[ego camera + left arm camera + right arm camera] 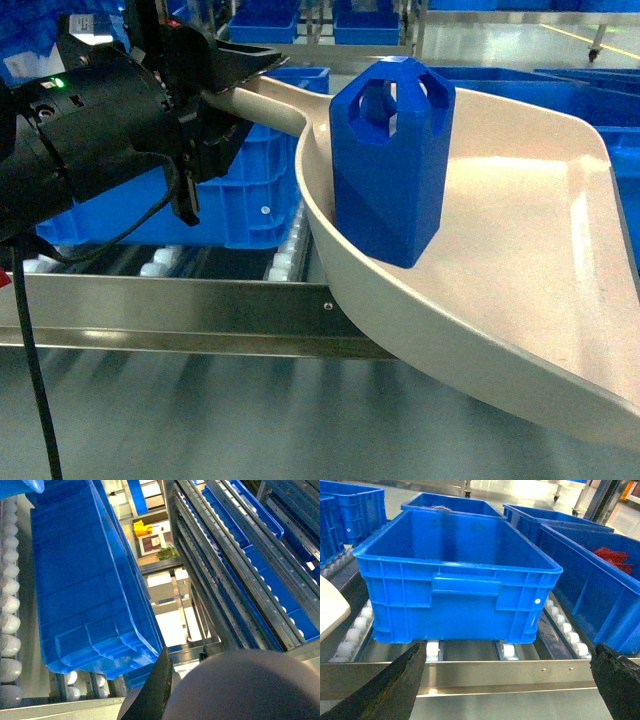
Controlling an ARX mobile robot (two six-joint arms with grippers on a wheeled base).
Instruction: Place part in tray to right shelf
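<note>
In tray (520, 250): part (392, 160), prob. upright.

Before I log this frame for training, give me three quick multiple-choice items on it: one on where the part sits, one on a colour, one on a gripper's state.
1. Where is the blue part?
A. Standing upright in the cream tray
B. Inside a blue crate
C. Lying on the white rollers

2. What colour is the crate straight ahead of the right wrist camera?
A. Red
B. Blue
C. Grey

3. How does the right gripper stand?
A. Shut on the part
B. Shut on the tray handle
C. Open, holding nothing

Answers: 1 A, the head view shows the part upright on the tray's floor by the curved rim. 2 B, its walls and rim are plain blue. 3 C, the two dark fingers sit wide apart at the frame's lower corners with only the shelf rail between them.
</note>
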